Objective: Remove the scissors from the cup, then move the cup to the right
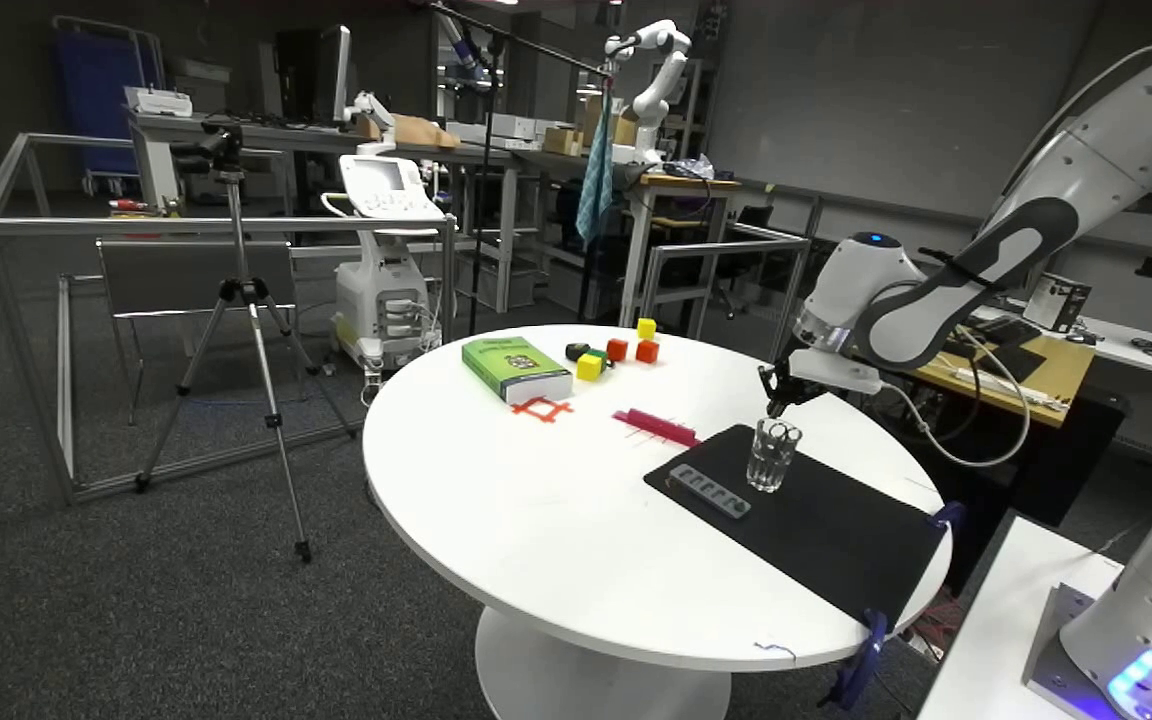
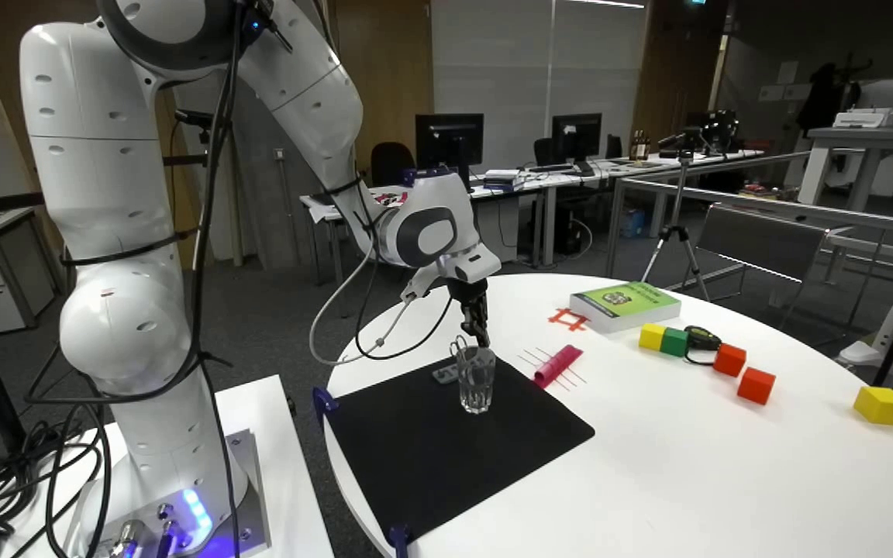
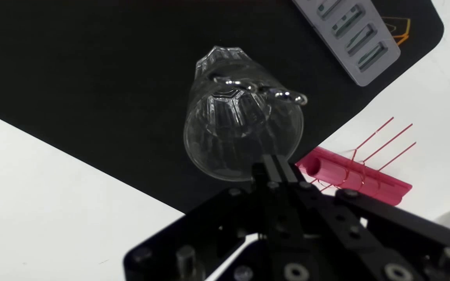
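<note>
Scissors (image 3: 262,89) stand in the cup (image 1: 768,468) on the mat (image 1: 826,530), a strip (image 1: 709,490) just left, a pink piece (image 1: 661,428) farther left and a book (image 1: 516,370) far left on the counter (image 1: 506,520) in an exterior view, while the wrist view clearly shows the hand (image 3: 279,168) closed near the cup.

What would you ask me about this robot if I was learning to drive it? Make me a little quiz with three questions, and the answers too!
1. True or false: the scissors are in the cup.
2. What is the cup standing on?
A) the green book
B) the black mat
C) a yellow block
3. Fill in the blank with open or shut: in the wrist view, the gripper is ____.

Key: 1. True. 2. B. 3. Shut.
</note>
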### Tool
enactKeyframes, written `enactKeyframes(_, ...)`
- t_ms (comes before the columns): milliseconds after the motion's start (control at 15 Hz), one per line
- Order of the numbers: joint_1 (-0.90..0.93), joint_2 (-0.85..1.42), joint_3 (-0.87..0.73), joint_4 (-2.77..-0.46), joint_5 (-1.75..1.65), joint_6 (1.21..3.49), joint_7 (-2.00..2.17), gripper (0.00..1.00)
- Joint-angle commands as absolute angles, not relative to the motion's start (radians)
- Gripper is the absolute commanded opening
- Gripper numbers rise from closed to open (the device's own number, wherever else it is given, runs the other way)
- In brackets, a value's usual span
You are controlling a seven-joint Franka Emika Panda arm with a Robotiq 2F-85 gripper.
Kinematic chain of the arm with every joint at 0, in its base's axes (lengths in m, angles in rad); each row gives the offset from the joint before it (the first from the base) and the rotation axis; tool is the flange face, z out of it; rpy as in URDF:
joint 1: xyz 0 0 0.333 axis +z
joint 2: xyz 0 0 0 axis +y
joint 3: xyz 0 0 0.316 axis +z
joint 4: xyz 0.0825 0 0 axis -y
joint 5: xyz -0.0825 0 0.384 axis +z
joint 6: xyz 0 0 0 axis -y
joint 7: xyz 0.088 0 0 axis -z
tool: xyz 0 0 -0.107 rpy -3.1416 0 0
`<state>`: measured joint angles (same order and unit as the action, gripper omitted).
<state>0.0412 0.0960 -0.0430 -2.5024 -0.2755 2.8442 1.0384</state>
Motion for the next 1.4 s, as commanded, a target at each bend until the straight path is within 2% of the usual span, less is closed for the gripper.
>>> enactKeyframes(0,0.061,0.097,-0.063,-2.500,-0.306,2.862,1.074,0.00)
enactKeyframes(333,0.059,0.047,-0.050,-2.531,-0.280,2.839,1.023,0.00)
enactKeyframes(400,0.059,0.024,-0.044,-2.545,-0.274,2.834,1.003,0.26)
enactKeyframes(533,0.060,-0.015,-0.030,-2.570,-0.246,2.826,0.962,0.32)
enactKeyframes(1067,0.036,-0.237,0.033,-2.708,-0.235,2.709,0.642,0.94)
enactKeyframes(1133,0.032,-0.260,0.038,-2.718,-0.238,2.673,0.590,0.99)
enactKeyframes(1333,0.023,-0.318,0.043,-2.741,-0.241,2.580,0.414,1.00)
